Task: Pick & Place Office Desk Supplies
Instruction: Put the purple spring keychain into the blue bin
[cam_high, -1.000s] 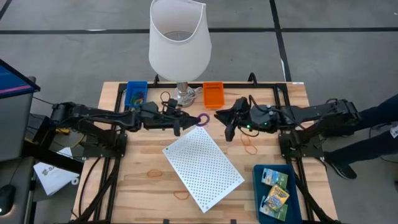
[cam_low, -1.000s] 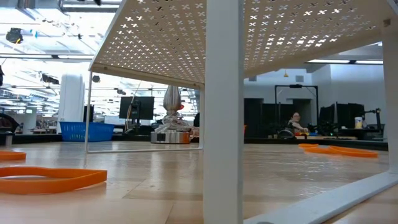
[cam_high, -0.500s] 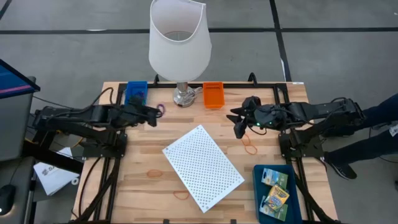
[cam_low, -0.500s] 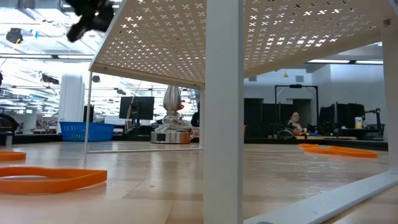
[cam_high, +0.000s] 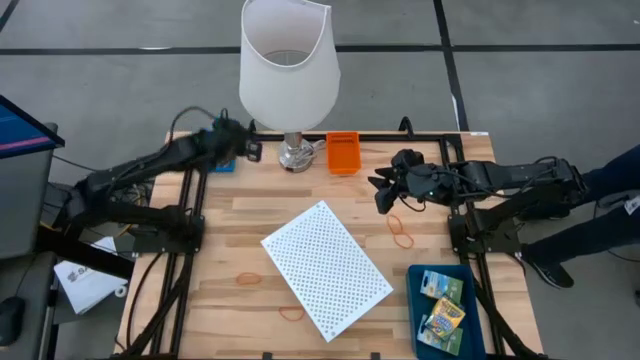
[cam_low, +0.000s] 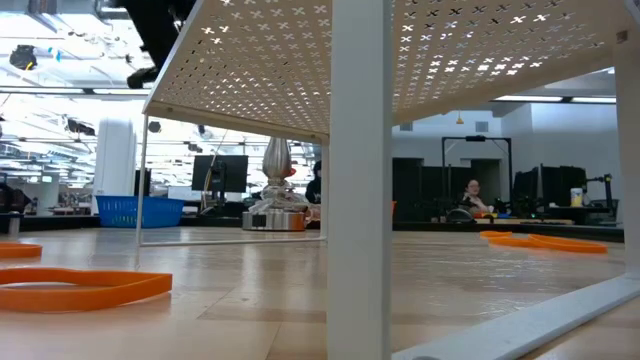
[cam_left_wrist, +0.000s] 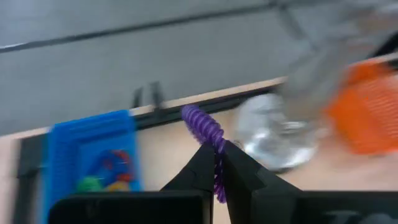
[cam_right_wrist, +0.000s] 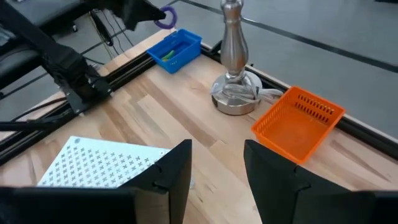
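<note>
My left gripper (cam_high: 243, 146) is raised near the table's far edge, between the blue basket (cam_high: 219, 150) and the lamp base (cam_high: 291, 155). It is shut on a purple coiled ring (cam_left_wrist: 202, 127), which also shows in the right wrist view (cam_right_wrist: 165, 16). The blue basket (cam_left_wrist: 93, 152) holds small coloured pieces. My right gripper (cam_high: 384, 196) is open over the right half of the table, near the orange basket (cam_high: 343, 152), and touches nothing. Orange rubber bands (cam_high: 401, 236) lie flat on the wood. Three printed boxes (cam_high: 443, 303) lie in a blue tray. My left gripper pinches the purple coiled ring between its two fingertips (cam_left_wrist: 233, 163), on the lower part of the loop (cam_left_wrist: 219, 177). The rest of the loop stands out past the fingertips. The ring is lifted clear of the table.
A tall white lamp (cam_high: 288, 65) stands at the far edge between the two baskets. A white perforated shelf (cam_high: 326, 270) stands in the table's middle; the low view looks under it. More rubber bands lie at the near left (cam_high: 247, 278) and near middle (cam_high: 291, 313).
My left gripper, shut on the purple ring, has drawn back from the table's middle and swung up toward the far-left corner, ending beside the blue basket. The ring went with it, clear of the table. My right gripper has moved a little toward the table's right edge.
</note>
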